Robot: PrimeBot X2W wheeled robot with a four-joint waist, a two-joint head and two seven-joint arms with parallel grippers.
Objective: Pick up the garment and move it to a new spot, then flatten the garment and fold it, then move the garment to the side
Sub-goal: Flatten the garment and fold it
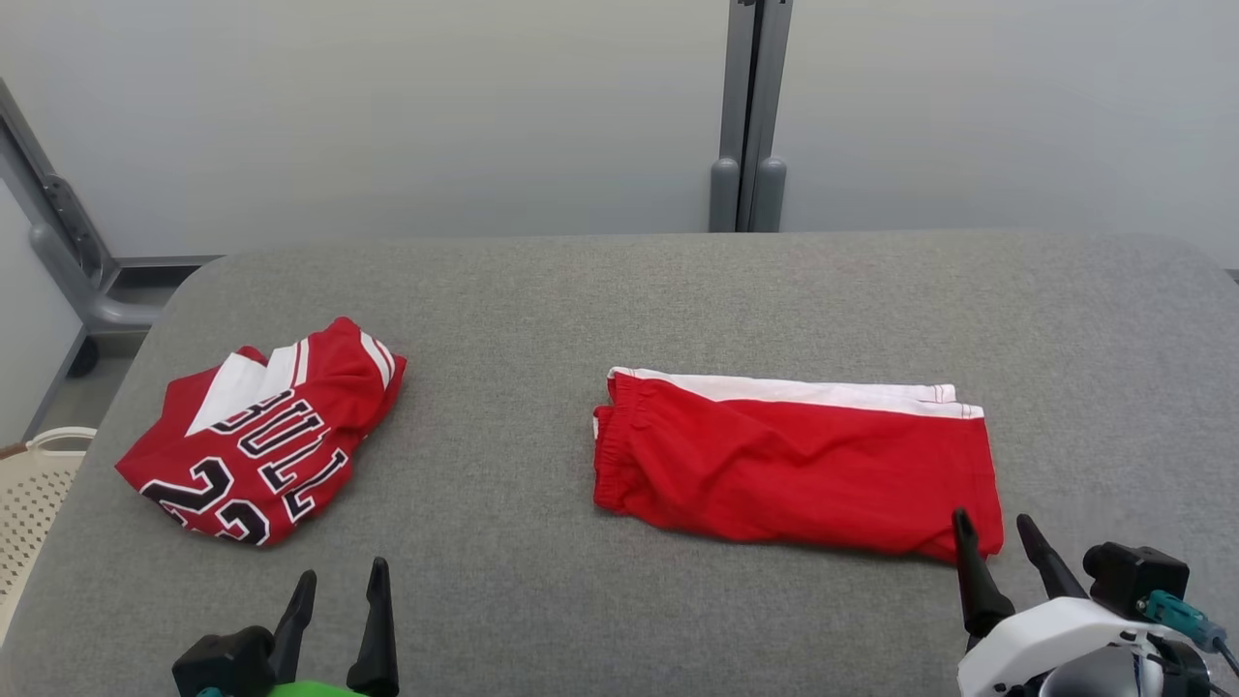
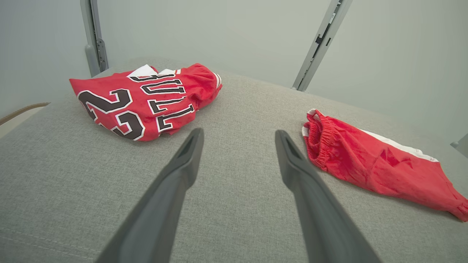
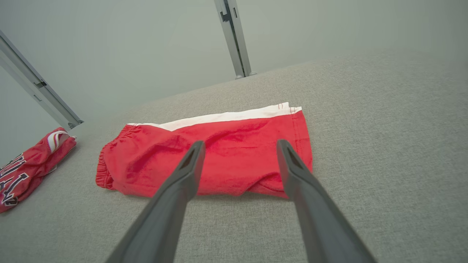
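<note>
Two checks. Saw left gripper (image 1: 344, 571) and right gripper (image 1: 992, 518) with fingers (image 2: 182, 164) apart, empty. Judged shorts (image 1: 794, 465) light, limp, quick to bunch; favoured pinching hem corner (image 1: 989, 540) near tabletop's (image 1: 678, 310) front right.

Cropped at the head view's left edge: a pale latticed basket (image 1: 34, 484); cropped at its bottom edge: the bodies of the left gripper (image 1: 343, 573) and right gripper (image 1: 993, 521); masked by one of the right fingers (image 1: 973, 571): the near right corner of the red shorts (image 1: 794, 465); folded under on the jersey (image 1: 256, 440): part of the lettering and number; cut by the right wrist view's left edge: that jersey; cut by the left wrist view's right edge: the shorts' hem.
</note>
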